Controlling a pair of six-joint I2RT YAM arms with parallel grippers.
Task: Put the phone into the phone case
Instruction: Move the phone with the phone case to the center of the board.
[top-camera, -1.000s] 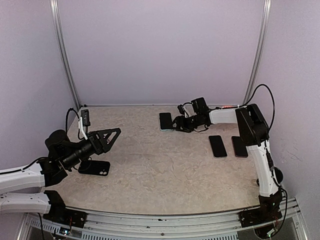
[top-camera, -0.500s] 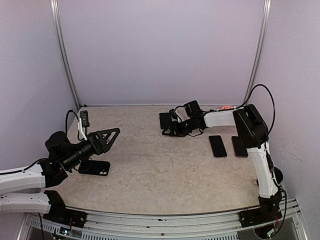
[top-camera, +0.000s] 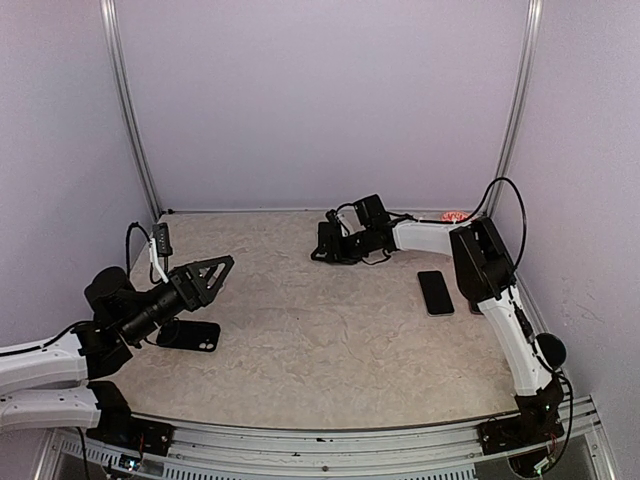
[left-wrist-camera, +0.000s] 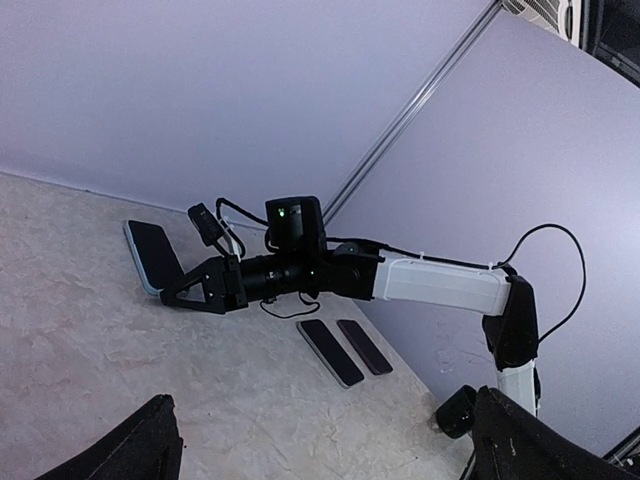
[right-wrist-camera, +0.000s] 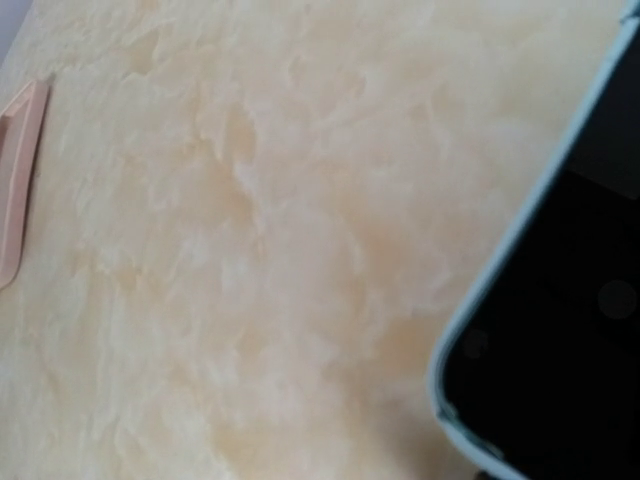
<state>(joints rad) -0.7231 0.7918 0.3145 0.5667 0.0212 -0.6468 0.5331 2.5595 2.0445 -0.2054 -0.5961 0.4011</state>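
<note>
**Far centre of the table: right arm at the phone, grip unclear**

At the far centre of the beige marbled table (top-camera: 320, 350), the pale-blue-rimmed dark-glass phone (top-camera: 327, 238) sits right at the tips of your right gripper (left-wrist-camera: 178, 293). No view shows whether those jaws are closed on it, so I cannot tell. Your left gripper (top-camera: 218, 270) hangs spread to its widest, holding nothing, above the black flat camera-holed case (top-camera: 195, 335) at the near left. Phone and case are well apart. Two dark flat slabs (left-wrist-camera: 330, 352) lie beside the right arm.

Handling, as a judgement:
- The phone is stiff and fairly dense, with a slick, breakable glass face.
- Take it across the two long edges near mid-length, not by a corner.
- The case likely flexes, so pin it flat and seat one end first.
</note>
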